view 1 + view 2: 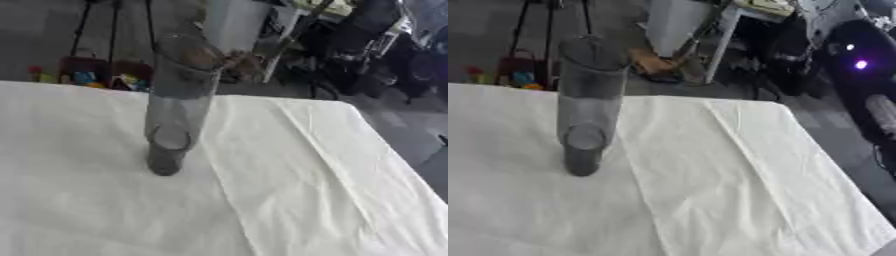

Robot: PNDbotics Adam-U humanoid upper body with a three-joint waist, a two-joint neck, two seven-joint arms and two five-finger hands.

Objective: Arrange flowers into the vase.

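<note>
The near part of the table (105,220) is covered with a white cloth (332,190), and a long fold line runs in the cloth from the near edge up and slightly left, toward the vase. A little left of the middle stands the vase (179,107), a tall tube of clear grey glass. It stands upright on its thick dark base, its long axis is vertical, and its open mouth points up and appears slightly tilted toward the camera, so its top seems wider than its base. No flower shows inside it or on the cloth. No label, brand or writing can be read on the vase or on the cloth. Only part of the black right robot arm or hand shows, at the right edge of the right eye view, so I cannot tell how the fingers are. Behind the table, on the floor at the far left, lie some small colourful objects (83,75), too blurred to name.
</note>
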